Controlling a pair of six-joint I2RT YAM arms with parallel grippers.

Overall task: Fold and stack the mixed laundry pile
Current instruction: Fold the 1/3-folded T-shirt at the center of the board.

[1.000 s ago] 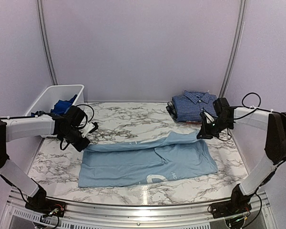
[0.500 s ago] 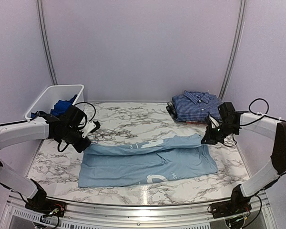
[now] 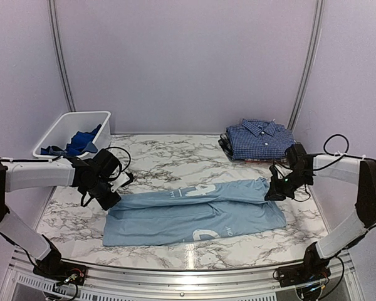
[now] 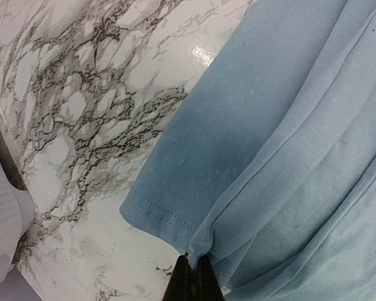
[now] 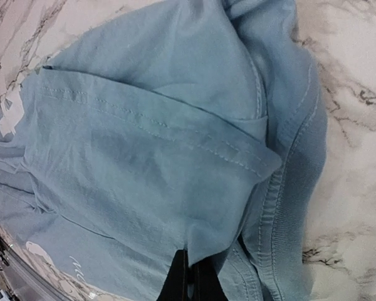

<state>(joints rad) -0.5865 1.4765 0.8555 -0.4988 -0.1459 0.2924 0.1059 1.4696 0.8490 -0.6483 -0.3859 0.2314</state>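
Left gripper (image 4: 194, 276): clamped on a fold at the T-shirt's (image 3: 194, 213) left end, beside a stitched hem.
Right gripper (image 5: 191, 276): pinching a fold at the right end, by the ribbed collar.
T-shirt: flat between the arms; long axis left–right, collar pointing right.
Check shirt (image 3: 260, 139): folded, far right.
Blue garment (image 3: 81, 139): in bin (image 3: 56, 128), far left.

White printed lettering (image 3: 202, 233) on the plain light blue cloth T-shirt (image 3: 163, 219): partly folded under, no word legible.
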